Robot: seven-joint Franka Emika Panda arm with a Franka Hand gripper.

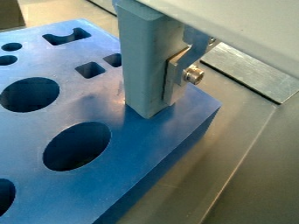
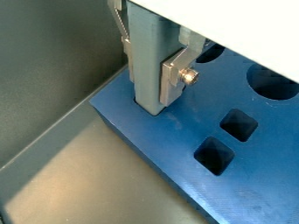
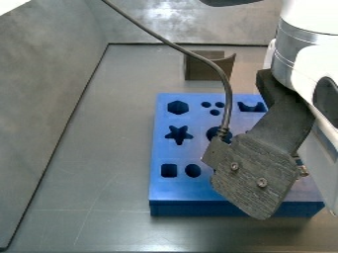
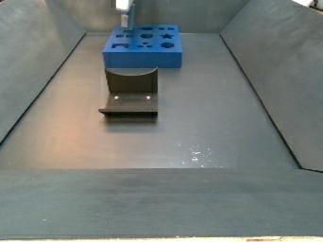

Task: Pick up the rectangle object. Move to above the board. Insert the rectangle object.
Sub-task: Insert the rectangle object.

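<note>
The rectangle object (image 1: 149, 61) (image 2: 146, 52), a slim light blue block, hangs upright in my gripper (image 1: 152, 79) (image 2: 149, 66), which is shut on its sides. One silver finger (image 1: 177, 74) (image 2: 176, 79) with a screw presses its flank. The block's lower end sits at the top face of the bright blue board (image 1: 70, 96) (image 2: 233, 188), close to a corner, at the rectangular cutout. I cannot tell whether it touches. In a side view the board (image 3: 185, 153) lies partly behind my wrist housing (image 3: 258, 173), which hides the block. Far off, the gripper (image 4: 123, 11) stands over the board (image 4: 143, 47).
The dark L-shaped fixture (image 3: 205, 64) (image 4: 130, 95) stands on the grey floor just off one board edge. Sloping grey walls (image 4: 38, 85) enclose the floor. A flat metal strip (image 1: 251, 70) lies beyond the board's corner. A black cable (image 3: 172, 44) runs to my wrist.
</note>
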